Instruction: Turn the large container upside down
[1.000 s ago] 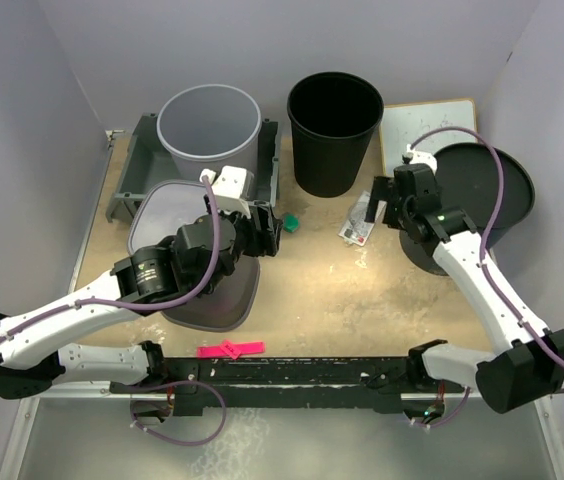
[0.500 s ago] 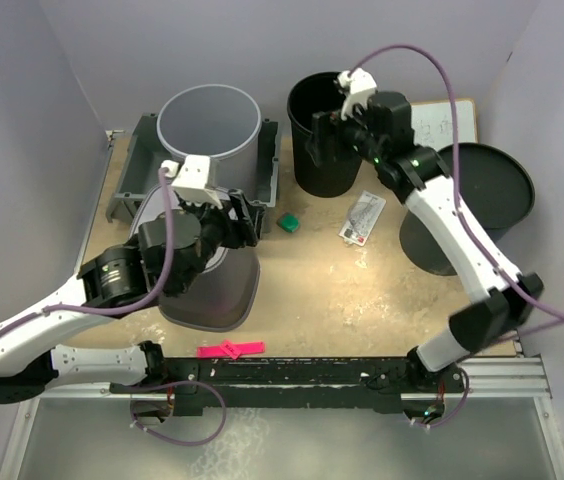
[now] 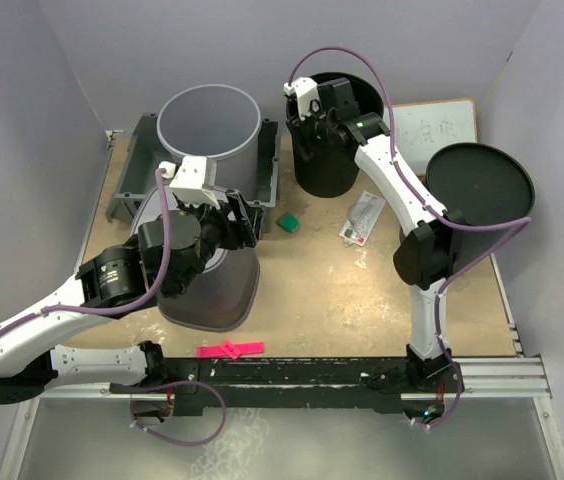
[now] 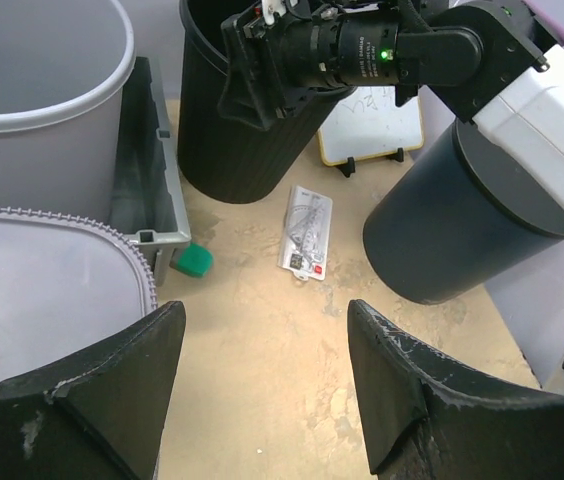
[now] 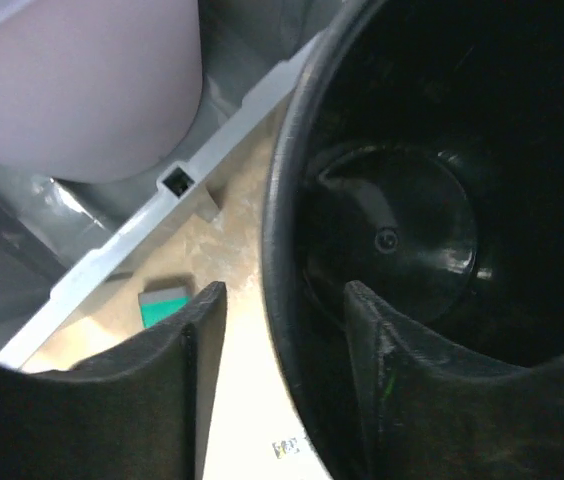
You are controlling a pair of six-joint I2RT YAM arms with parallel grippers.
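The black bucket (image 3: 340,172) stands upright at the middle of the worktop's far edge, mouth up and long axis vertical. It is round, tapering slightly toward its base. Its outer wall is matte with fine vertical ribs, and its inner floor is glossy with a small dimple at the centre.

The right gripper (image 5: 282,300) has its fingers apart and straddles the bucket's left rim, one finger inside and one outside.

The left gripper (image 4: 267,315), also spread open, hangs over a pale grey oval tub (image 3: 217,295) near the left edge.

A smooth grey bucket (image 3: 209,125) sits in a grey tray (image 3: 130,165) at the far left corner. A small green block (image 3: 287,222) lies on the sandy board just beside the tray.
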